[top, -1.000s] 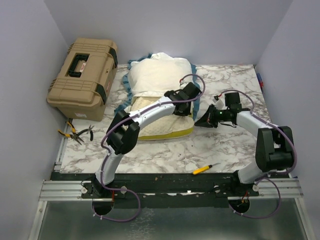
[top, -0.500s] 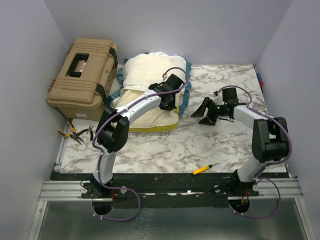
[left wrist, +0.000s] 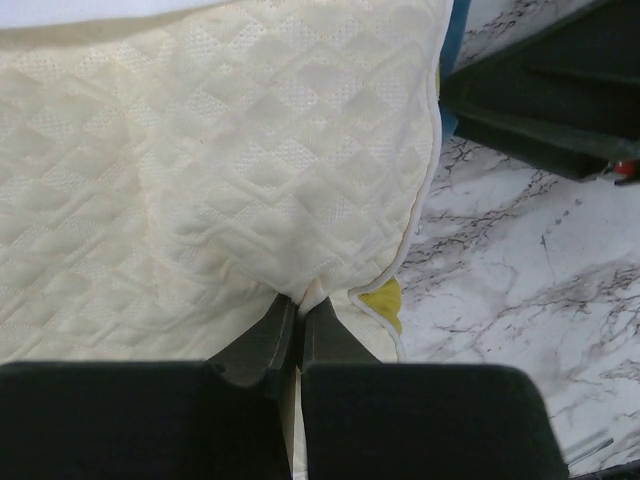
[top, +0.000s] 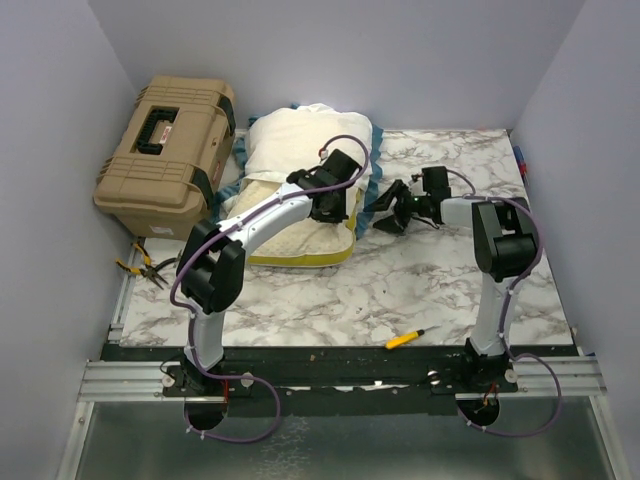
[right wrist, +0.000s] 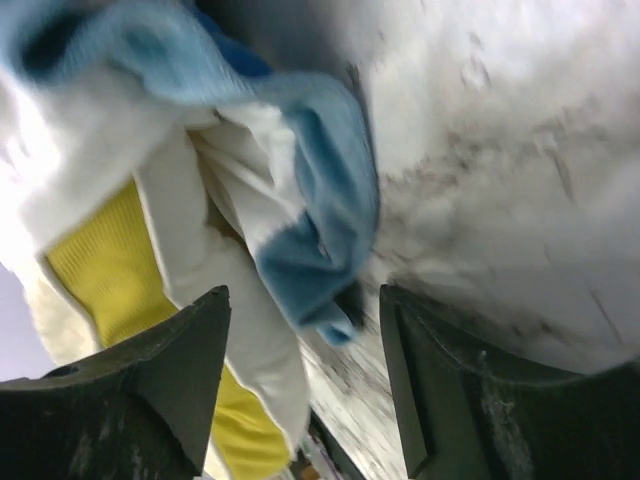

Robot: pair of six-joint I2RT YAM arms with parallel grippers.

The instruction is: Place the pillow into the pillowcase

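Observation:
The cream quilted pillow (top: 285, 228) lies at the back middle of the table, its far half under the pillowcase (top: 305, 132), which shows its white inside and blue ruffled trim (top: 372, 188). My left gripper (top: 335, 208) is over the pillow's right end, shut on a pinch of the pillow (left wrist: 250, 150) cover near its corner, where the mustard band (left wrist: 382, 300) peeks out. My right gripper (top: 388, 215) sits at the pillow's right edge with its jaws wide apart. The blue trim (right wrist: 320, 200) hangs between its fingers, beside the yellow band (right wrist: 100, 260), with no contact visible.
A tan toolbox (top: 170, 150) stands at the back left, with pliers (top: 155, 268) in front of it. A yellow-handled tool (top: 405, 338) lies near the front edge. Walls close in on the left, back and right.
My left gripper has dragged the pillow back and to the left. My right gripper has opened and swung left, up to the pillow's right edge.

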